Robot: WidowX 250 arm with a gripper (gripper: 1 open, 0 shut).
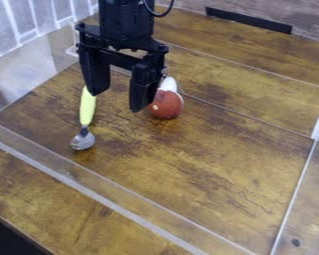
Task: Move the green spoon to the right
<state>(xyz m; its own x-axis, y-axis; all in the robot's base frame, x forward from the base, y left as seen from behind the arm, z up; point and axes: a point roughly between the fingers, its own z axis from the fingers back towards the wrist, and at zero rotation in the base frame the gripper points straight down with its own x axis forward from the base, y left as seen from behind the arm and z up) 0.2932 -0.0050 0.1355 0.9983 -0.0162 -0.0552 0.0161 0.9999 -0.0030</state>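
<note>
The green spoon (85,112) lies on the wooden table (215,149), its yellow-green handle pointing away and its shiny metal bowl nearest me at the lower left. My black gripper (117,102) hangs pointing down just right of the spoon's handle. Its two long fingers stand apart, open, with nothing between them. The left finger (92,80) is close beside the handle's far end; I cannot tell whether it touches it.
A red-brown rounded object with a white tip (166,103) rests just right of the gripper. Clear plastic walls (149,199) border the work area at the front, left and right. Bare wood stretches to the right and front.
</note>
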